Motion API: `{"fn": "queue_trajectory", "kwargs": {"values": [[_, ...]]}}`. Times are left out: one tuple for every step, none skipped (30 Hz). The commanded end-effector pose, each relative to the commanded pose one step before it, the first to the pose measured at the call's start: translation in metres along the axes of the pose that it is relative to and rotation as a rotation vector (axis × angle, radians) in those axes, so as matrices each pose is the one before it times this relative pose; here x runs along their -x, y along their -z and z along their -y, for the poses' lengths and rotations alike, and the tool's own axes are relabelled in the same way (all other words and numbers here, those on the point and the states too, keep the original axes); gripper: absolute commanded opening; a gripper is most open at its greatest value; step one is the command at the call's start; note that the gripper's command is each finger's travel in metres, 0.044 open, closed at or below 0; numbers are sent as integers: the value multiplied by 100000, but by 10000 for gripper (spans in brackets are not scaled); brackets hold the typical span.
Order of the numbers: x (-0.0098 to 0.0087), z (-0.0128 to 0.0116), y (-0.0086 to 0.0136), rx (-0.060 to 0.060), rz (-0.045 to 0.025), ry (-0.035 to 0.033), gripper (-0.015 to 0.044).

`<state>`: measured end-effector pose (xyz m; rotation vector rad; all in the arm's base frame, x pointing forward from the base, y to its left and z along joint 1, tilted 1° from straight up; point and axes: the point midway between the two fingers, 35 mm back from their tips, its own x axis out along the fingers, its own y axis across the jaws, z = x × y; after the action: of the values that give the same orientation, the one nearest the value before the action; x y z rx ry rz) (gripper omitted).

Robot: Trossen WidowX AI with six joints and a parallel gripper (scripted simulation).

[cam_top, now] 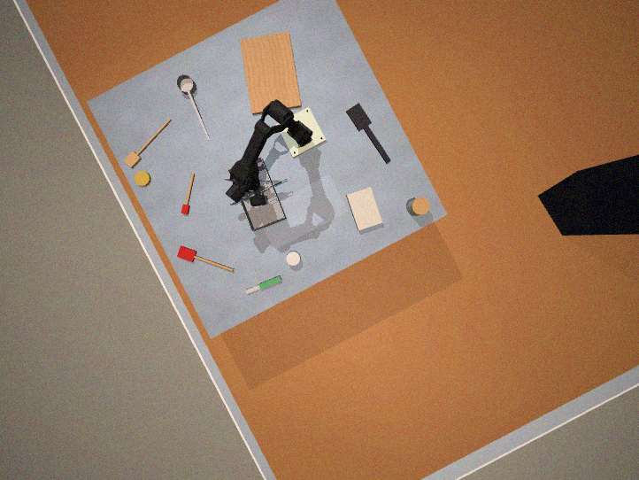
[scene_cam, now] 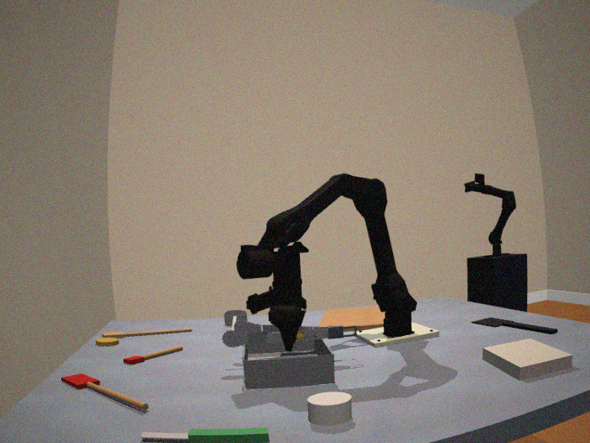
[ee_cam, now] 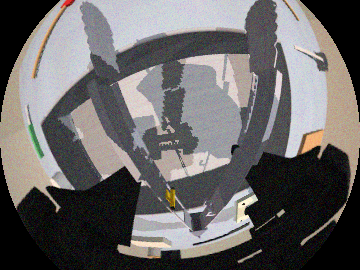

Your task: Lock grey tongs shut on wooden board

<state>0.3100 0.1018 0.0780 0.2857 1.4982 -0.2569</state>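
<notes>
The grey tongs (cam_top: 279, 181) (scene_cam: 336, 332) (ee_cam: 264, 95) lie across the roasting tin (cam_top: 269, 224) (scene_cam: 288, 373) (ee_cam: 75, 160), roughly level. Their arms spread in a wide V in the wrist view, with the hinge at the bottom and the scalloped tips at the top. A yellow part (scene_cam: 299, 336) (ee_cam: 171, 198) shows by one arm. My gripper (scene_cam: 289, 350) (ee_cam: 188, 156) is open and points down at the tin, its fingers on either side of the tongs' arms. Contact cannot be told. The hand hides part of the tongs in the top view. The wooden board (cam_top: 273, 66) (scene_cam: 347, 316) (ee_cam: 312, 141) lies beyond the arm's base.
A ladle (cam_top: 198, 113) lies between the board and wooden spatula (cam_top: 154, 136). Two red-headed tools (cam_top: 185, 209) (cam_top: 187, 253) lie left of the tin. A white cylinder (cam_top: 293, 258) (scene_cam: 328, 407), green-handled tool (cam_top: 270, 282) and pale block (cam_top: 364, 208) (scene_cam: 526, 355) lie around it.
</notes>
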Motion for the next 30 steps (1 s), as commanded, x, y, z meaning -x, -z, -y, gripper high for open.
{"fn": "queue_trajectory", "kwargs": {"values": [[-986,198,250,-297,-823,544,440],[-162,18,22,0,-2,2,440],[-132,15,18,0,-2,2,440],[-80,9,11,0,-1,1,440],[-27,3,4,0,0,0,440],[0,0,0,0,0,0,440],[0,0,0,0,0,0,440],[0,0,0,0,0,0,440],[345,-110,-140,260,528,-306,414],[0,0,0,0,0,0,387],[0,0,0,0,0,0,361],[0,0,0,0,0,0,355],[0,0,0,0,0,0,348],[0,0,0,0,0,0,341],[0,0,0,0,0,0,335],[0,0,0,0,0,0,328],[0,0,0,0,0,0,321],[0,0,0,0,0,0,315],[0,0,0,0,0,0,308],[0,0,0,0,0,0,301],[0,0,0,0,0,0,295],[0,0,0,0,0,0,288],[0,0,0,0,0,0,281],[0,0,0,0,0,0,275],[0,0,0,0,0,0,268],[0,0,0,0,0,0,261],[0,0,0,0,0,0,255],[0,0,0,0,0,0,248],[0,0,0,0,0,0,241],[0,0,0,0,0,0,235]]}}
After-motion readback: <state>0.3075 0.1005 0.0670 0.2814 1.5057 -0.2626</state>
